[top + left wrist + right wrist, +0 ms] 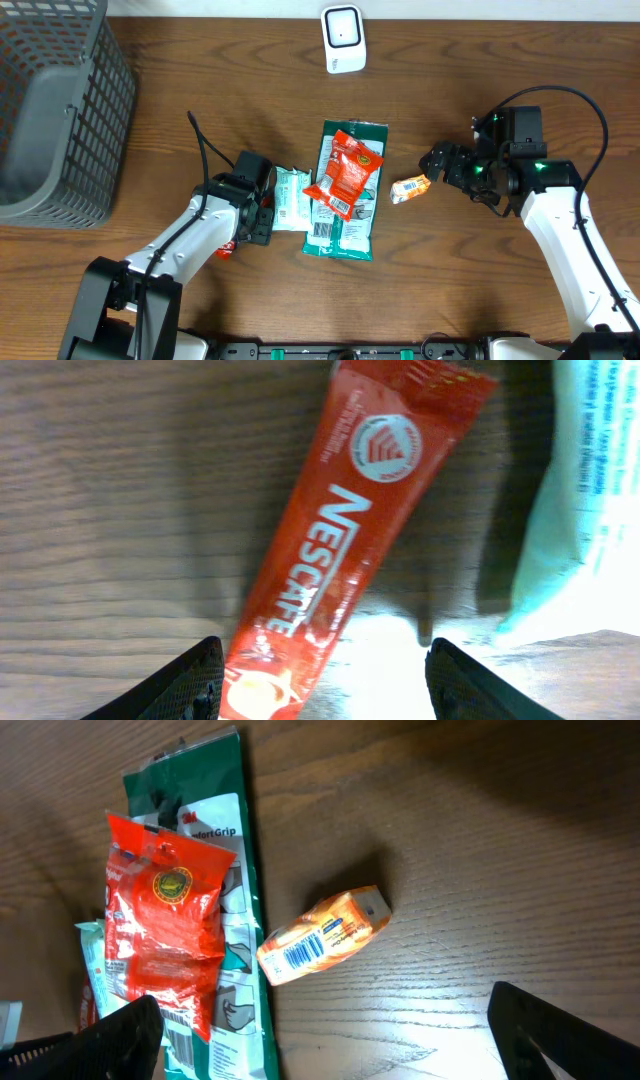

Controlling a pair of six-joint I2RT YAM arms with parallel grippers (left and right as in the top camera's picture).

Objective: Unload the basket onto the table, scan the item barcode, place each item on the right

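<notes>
The left tool (322, 678) stood partly open and held nothing, its fingers either side of a red Nescafé sachet (320, 550) lying flat on the table (470, 290). Beyond it lay a pale green packet (290, 198), then a green pack (352, 232) with a red packet (345, 172) on top. The right tool (325, 1015) stood wide and empty. The orange box (322, 935) lay just ahead of it, barcode showing. The white scanner (343, 38) stood farthest, well apart.

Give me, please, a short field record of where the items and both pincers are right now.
left pincer: open over the red Nescafe stick, not gripping it
right pincer: open, empty, facing the orange box
orange box: lying apart from the pile, barcode visible
pile: red packet on top of green package
white scanner: far edge, centre
grey basket: far left corner
</notes>
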